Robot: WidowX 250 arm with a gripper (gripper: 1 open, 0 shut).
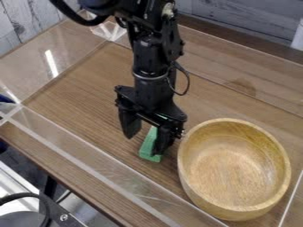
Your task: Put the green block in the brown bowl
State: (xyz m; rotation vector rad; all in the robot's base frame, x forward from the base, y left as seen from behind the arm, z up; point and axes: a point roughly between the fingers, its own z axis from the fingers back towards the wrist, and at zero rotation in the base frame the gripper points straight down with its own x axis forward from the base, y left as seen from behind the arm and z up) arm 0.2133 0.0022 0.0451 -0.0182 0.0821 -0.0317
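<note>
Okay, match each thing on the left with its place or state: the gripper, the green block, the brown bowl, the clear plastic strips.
Things:
1. black gripper
2. small bright green block
3. round light-brown wooden bowl
4. brown wooden tabletop

Places or states:
A. beside the block, with nothing in it
B. underneath the bowl and the block
C. open, over the block
D. on the tabletop, partly hidden by the gripper

Pairs: 1-C, 2-D, 3-A, 4-B

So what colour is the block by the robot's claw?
Bright green, in the camera view.
</note>
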